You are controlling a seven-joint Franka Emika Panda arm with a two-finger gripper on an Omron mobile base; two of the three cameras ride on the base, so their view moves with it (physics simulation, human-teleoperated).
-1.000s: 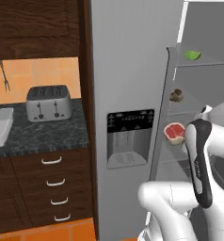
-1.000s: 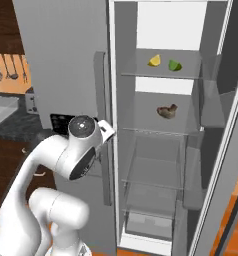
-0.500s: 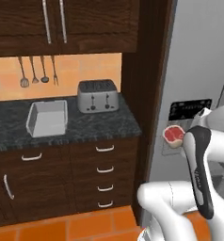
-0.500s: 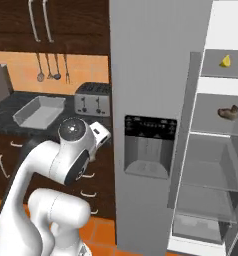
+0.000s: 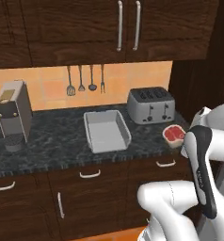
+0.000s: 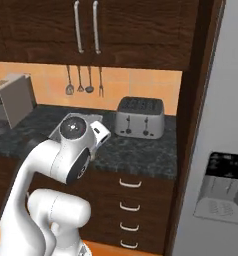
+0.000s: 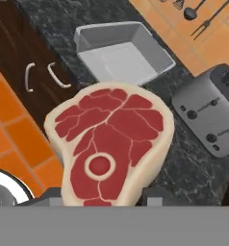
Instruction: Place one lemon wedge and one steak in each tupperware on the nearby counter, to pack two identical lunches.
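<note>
Above the counter [image 5: 52, 141], pincer [image 7: 104, 197] grips steak [image 7: 109, 144].

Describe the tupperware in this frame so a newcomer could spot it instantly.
Find the black speckled counter under the dark wall cabinets. The tupperware sits on it between the coffee machine and the silver toaster: a shallow light-grey rectangular tray, lying flat and open.

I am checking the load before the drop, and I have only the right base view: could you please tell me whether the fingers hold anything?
Observer: Yes, the fingers are shut on a red marbled steak with a cream fat rim.
Operator: Thank you. Is the tray behind the arm occupied?
Observer: No, the shallow light-grey rectangular tray on the black speckled counter lies empty.
</note>
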